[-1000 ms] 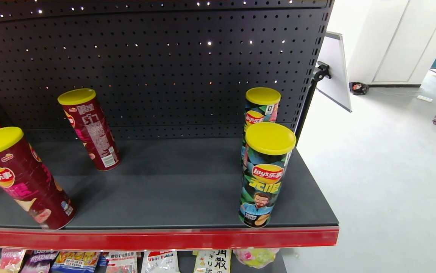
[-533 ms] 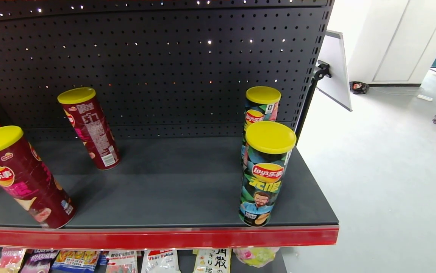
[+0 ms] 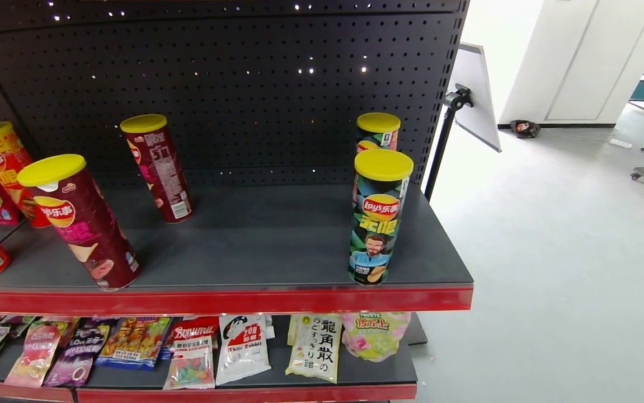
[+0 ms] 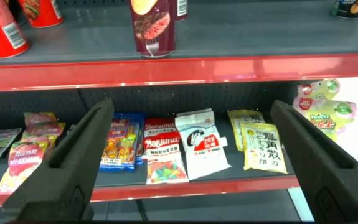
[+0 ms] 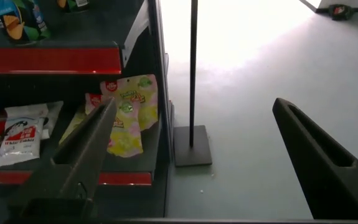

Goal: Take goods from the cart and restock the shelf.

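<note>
Restocking unfinished: shelf (image 3: 266,235) bare between maroon can (image 3: 81,218) at 9 o'clock and green can (image 3: 380,218) at 3. Left gripper (image 4: 191,168), right gripper (image 5: 203,162) spread apart, empty.

Off to the right there's a white board (image 3: 475,95) clamped on a thin black pole (image 3: 436,162) — the pole stands on a flat square base (image 5: 192,145) on the grey floor (image 3: 551,252). Farther back, a small dark lump (image 3: 524,129) lies against the white wall (image 3: 579,56), with a white power strip (image 3: 619,144) near it.
</note>
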Available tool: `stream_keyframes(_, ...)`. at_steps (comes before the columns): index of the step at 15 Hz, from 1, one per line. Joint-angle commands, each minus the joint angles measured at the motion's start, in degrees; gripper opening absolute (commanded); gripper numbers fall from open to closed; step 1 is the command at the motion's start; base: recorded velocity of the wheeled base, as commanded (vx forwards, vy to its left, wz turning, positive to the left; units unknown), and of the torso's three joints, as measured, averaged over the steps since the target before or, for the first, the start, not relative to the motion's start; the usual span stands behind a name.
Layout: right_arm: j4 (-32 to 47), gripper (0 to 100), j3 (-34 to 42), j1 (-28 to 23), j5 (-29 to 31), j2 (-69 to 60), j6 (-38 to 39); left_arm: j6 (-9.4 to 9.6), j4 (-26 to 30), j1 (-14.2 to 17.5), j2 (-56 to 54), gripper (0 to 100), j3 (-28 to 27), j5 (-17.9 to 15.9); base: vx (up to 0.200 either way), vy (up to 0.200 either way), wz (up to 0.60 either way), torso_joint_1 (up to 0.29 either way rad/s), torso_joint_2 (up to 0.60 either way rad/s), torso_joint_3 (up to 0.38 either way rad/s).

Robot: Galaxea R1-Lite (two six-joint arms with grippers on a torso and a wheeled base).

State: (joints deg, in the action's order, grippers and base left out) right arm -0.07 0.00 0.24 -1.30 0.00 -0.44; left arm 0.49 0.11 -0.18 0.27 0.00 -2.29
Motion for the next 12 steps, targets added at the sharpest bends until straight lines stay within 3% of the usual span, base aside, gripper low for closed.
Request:
stream_keyframes(1, 0.0, 100, 0.0, 0.0, 0.0, 0.1, 0.0, 0.04, 0.0, 0.0, 0.0, 100, 0.0, 0.0, 0.000, 0.200, 0.00, 0.022, 0.00, 0.002)
stream_keyframes(12, 0.0, 100, 0.0, 0.0, 0.0, 0.1, -0.1, -0.14, 0.0, 0.0, 0.0, 100, 0.0, 0.0, 0.000, 0.200, 0.00, 0.005, 0.00, 0.002)
